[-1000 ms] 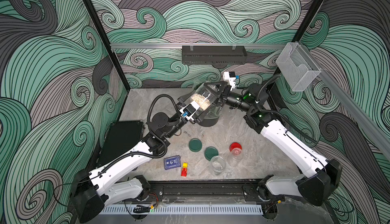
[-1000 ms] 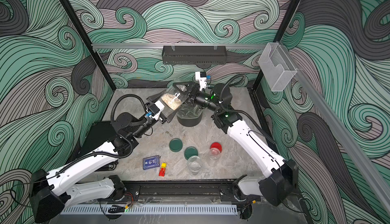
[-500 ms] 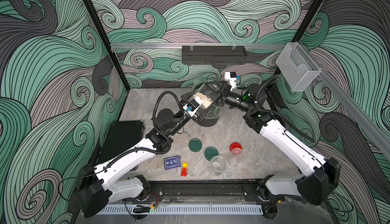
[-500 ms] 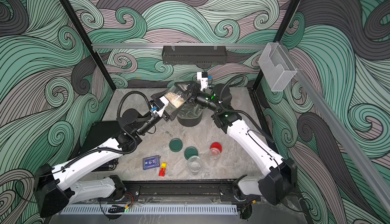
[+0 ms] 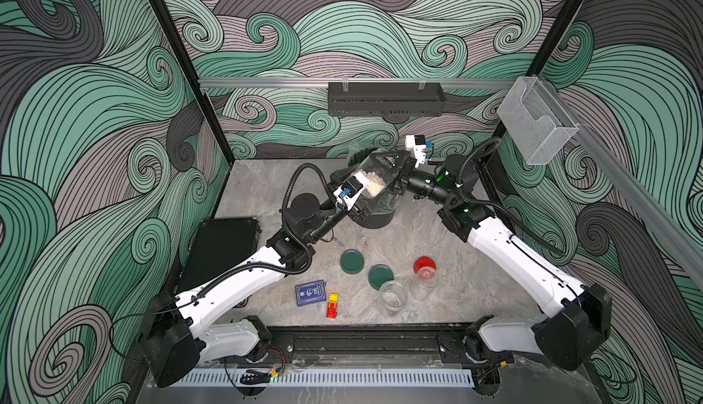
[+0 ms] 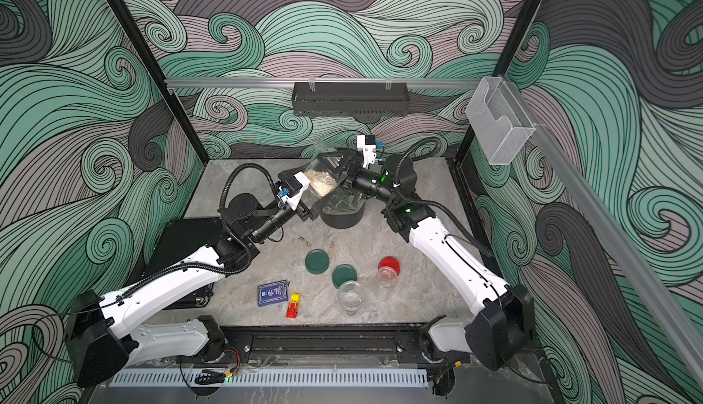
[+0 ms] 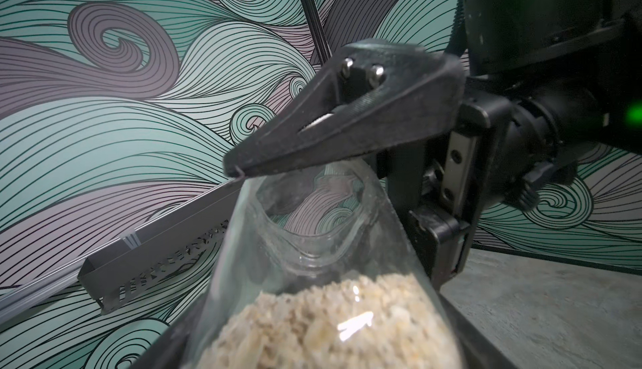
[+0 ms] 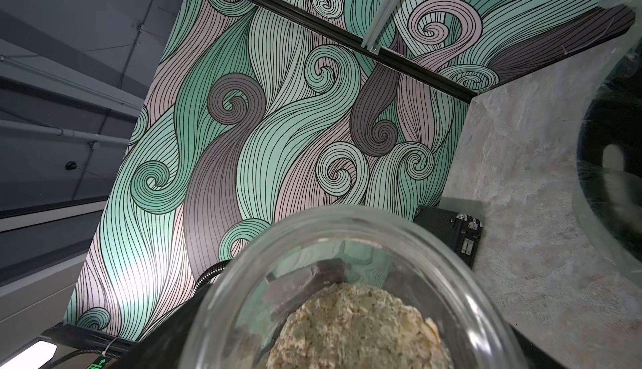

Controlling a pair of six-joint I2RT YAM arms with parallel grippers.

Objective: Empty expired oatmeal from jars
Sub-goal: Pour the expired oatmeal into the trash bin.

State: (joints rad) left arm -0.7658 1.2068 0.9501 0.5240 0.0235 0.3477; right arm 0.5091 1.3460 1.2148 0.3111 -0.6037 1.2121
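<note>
At the back of the grey marbled tabletop (image 5: 418, 242), a black round bin with a clear liner (image 5: 376, 217) is sitting beneath both grippers, filling the space under them. Toward the front edge, two dark green round lids (image 5: 352, 261), an empty clear jar (image 5: 393, 297), a red-lidded clear jar (image 5: 423, 274), a blue card box (image 5: 311, 293) and a small red-and-yellow toy car (image 5: 332, 306) are lying clustered, well apart from the bin. A black case (image 5: 222, 246) is lying along the left edge.

The left gripper (image 5: 367, 196) is pinching a clear round glass jar (image 5: 376, 177), tilted above the bin, with pale beige oatmeal (image 5: 371, 188) heaped inside (its mouth is uncovered). The right gripper (image 5: 390, 174) is standing spread wide at the jar's mouth end. One of its fingers (image 7: 347, 117) is lying just over the rim, and I cannot tell whether it is touching.

Bare tabletop is showing between bin and lids and along the right side.
</note>
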